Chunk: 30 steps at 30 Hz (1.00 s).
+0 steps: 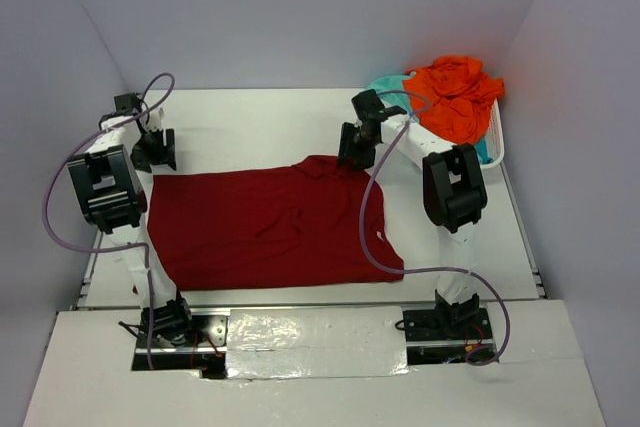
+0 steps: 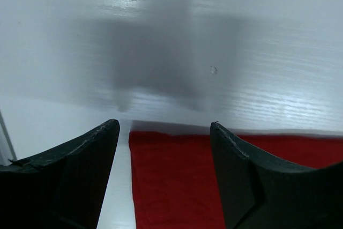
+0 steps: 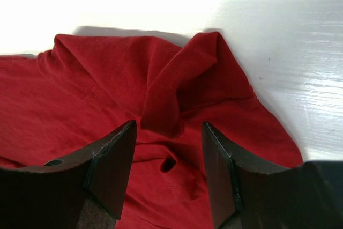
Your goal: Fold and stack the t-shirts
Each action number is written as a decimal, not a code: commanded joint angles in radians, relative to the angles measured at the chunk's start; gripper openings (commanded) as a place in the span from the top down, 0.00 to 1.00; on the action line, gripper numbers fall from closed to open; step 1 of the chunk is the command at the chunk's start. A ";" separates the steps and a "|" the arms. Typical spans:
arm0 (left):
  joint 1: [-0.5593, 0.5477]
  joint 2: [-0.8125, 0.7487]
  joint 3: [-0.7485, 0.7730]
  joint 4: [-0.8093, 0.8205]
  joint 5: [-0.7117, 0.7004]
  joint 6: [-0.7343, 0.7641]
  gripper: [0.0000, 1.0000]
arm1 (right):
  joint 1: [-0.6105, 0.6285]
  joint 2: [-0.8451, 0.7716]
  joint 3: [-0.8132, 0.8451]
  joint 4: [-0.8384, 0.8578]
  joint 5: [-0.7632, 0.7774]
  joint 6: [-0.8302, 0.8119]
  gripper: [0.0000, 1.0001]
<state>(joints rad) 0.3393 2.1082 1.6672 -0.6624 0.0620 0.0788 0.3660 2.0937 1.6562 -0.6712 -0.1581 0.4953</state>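
Observation:
The dark red t-shirt (image 1: 265, 227) lies spread flat on the middle of the table. My left gripper (image 1: 155, 152) is open above its far left corner, whose cloth (image 2: 177, 181) shows between the jaws. My right gripper (image 1: 356, 153) is open over the bunched far right edge, where a raised fold (image 3: 177, 89) sits between the jaws. The bright orange t-shirt (image 1: 455, 92) is heaped in the white basket (image 1: 497, 142) at the back right. Mint-aqua cloth (image 1: 388, 87) and a bit of teal-blue cloth (image 1: 482, 150) show under it.
The white table (image 1: 250, 122) has bare surface behind and left of the red shirt. Purple cables (image 1: 372, 232) loop from both arms, the right one crossing the shirt. The arm bases (image 1: 165, 325) stand at the near edge.

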 commanded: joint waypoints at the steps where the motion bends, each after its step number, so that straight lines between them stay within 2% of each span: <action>1: 0.027 0.048 0.023 0.017 -0.030 -0.002 0.19 | 0.013 -0.009 0.016 0.010 -0.014 0.025 0.41; 8: 0.030 0.085 -0.053 0.050 -0.034 0.012 0.23 | 0.013 0.002 0.004 0.032 -0.032 0.037 0.47; 9: 0.029 0.085 -0.061 0.056 -0.022 0.013 0.25 | 0.014 0.005 0.008 0.030 -0.034 0.037 0.49; 11: 0.030 0.084 -0.078 0.064 -0.007 0.024 0.35 | 0.013 0.012 0.014 0.024 -0.026 0.034 0.58; 12: 0.030 0.079 -0.081 0.060 0.013 0.033 0.44 | 0.013 0.012 0.020 0.021 -0.017 0.032 0.68; 13: 0.030 0.073 -0.089 0.058 0.022 0.036 0.69 | 0.013 0.011 0.019 0.022 -0.012 0.031 0.74; 15: 0.032 0.043 -0.101 0.058 0.057 0.055 0.95 | 0.013 0.000 0.025 0.024 -0.005 0.028 0.91; 16: 0.035 0.029 -0.104 0.057 0.070 0.061 1.00 | 0.013 -0.003 0.028 0.018 0.002 0.023 0.96; 17: 0.036 0.015 -0.107 0.052 0.088 0.070 1.00 | 0.013 -0.012 0.037 0.015 0.002 0.013 1.00; 22: 0.063 -0.091 -0.092 -0.009 0.195 0.179 1.00 | 0.013 -0.081 0.048 0.005 -0.015 -0.023 1.00; 27: 0.107 -0.191 -0.083 -0.069 0.203 0.288 1.00 | 0.011 -0.222 -0.042 0.028 -0.073 -0.020 1.00; 29: 0.130 -0.195 -0.089 -0.069 0.191 0.288 1.00 | 0.013 -0.265 -0.097 0.067 -0.095 -0.003 1.00; 30: 0.139 -0.176 -0.086 -0.075 0.194 0.276 0.88 | 0.014 -0.267 -0.108 0.090 -0.116 0.002 1.00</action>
<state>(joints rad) 0.4450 1.9633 1.5726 -0.6979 0.2226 0.3084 0.3706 1.9152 1.5799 -0.6498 -0.2188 0.4900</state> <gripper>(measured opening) 0.073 0.011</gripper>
